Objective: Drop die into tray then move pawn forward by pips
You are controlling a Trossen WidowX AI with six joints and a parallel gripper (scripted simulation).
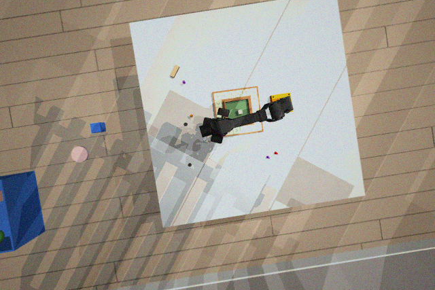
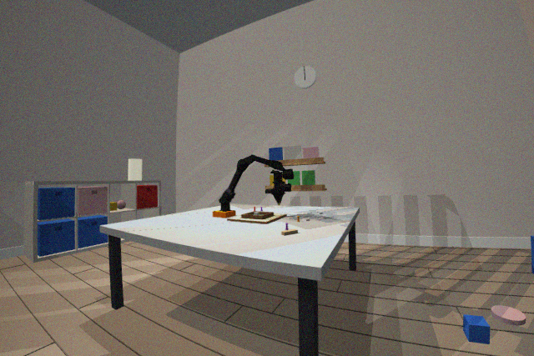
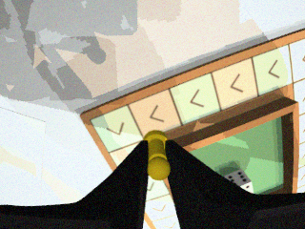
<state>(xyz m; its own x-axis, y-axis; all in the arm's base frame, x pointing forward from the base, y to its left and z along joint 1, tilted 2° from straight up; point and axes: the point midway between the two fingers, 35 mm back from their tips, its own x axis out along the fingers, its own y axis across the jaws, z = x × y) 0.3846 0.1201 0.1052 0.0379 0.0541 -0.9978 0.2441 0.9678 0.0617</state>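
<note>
My gripper [image 3: 156, 147] [image 1: 212, 131] [image 2: 279, 201] is shut on the yellow pawn [image 3: 156, 155] and holds it upright in the air over the board's left corner. The board [image 3: 193, 97] [image 1: 254, 92] [image 2: 275, 217] has a ring of cream and green squares with arrows. The wooden-walled tray [image 3: 229, 121] [image 1: 234, 105] [image 2: 257, 215] with green felt sits in the board's middle. The white die [image 3: 240, 179] [image 1: 240, 111] lies still inside the tray; its pips are too small to read. In the overhead view my arm hides the pawn.
The arm's yellow base [image 1: 280, 96] [image 2: 224, 213] stands right of the board. A wooden block [image 1: 174, 70] [image 2: 289, 232] and loose small pawns lie around: purple [image 1: 183, 82], orange [image 1: 191, 115], black [image 1: 185, 124] [image 1: 189, 164], purple [image 1: 267, 157], red [image 1: 275, 152].
</note>
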